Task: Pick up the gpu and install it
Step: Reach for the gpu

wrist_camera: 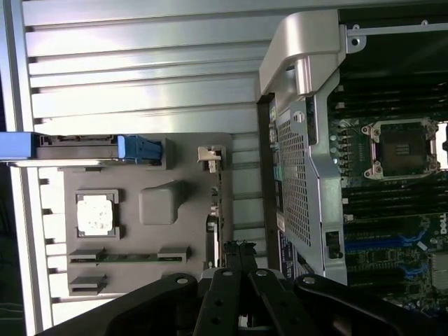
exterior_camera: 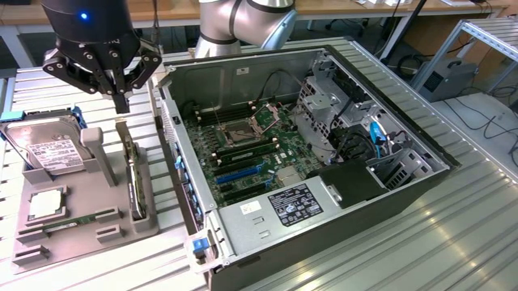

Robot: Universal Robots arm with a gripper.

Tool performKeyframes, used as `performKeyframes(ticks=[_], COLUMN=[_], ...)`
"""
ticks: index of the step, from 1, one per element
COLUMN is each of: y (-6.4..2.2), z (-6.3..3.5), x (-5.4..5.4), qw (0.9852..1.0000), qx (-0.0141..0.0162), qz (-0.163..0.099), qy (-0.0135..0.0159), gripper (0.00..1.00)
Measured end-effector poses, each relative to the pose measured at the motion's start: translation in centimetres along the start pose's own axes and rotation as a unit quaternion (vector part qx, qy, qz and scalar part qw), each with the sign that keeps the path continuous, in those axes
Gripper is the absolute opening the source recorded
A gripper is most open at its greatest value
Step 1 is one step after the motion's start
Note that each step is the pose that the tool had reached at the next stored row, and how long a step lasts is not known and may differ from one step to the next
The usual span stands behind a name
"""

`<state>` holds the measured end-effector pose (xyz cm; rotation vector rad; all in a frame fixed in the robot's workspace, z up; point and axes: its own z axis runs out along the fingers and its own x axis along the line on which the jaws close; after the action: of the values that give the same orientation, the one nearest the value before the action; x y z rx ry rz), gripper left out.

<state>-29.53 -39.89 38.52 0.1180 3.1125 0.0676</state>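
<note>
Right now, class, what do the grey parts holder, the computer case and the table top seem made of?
Parts holder: probably plastic, uniform matte grey, no glare. Computer case: likely sheet metal, bare silvery, folded edges. Table top: metal, perhaps aluminium; ribbed slats mirror the light.

Gripper (wrist_camera: 238, 246): black, fingers pressed together, tips over the edge of the grey holder tray (wrist_camera: 143, 175) nearest the open PC case (wrist_camera: 301, 140). The gpu (wrist_camera: 213, 222) stands on edge in the tray's slot on the case side, just beside the fingertips and not between them. On the tray: square silver processor chip (wrist_camera: 94, 213), memory stick (wrist_camera: 126, 257) standing on edge, hard drive (wrist_camera: 77, 141) on edge with a blue rail (wrist_camera: 143, 149). Inside the case: motherboard with an empty CPU socket (wrist_camera: 404, 147) and blue slots (wrist_camera: 392, 245). Slatted metal table (wrist_camera: 140, 70) underneath.
</note>
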Motion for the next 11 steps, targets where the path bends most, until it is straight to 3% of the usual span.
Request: performKeyframes(ticks=[11], y=[-0.03], z=[0.04], x=[0.38], qw=[1.0], qx=[0.0], qz=[0.0], qy=[0.0], gripper=[0.11])
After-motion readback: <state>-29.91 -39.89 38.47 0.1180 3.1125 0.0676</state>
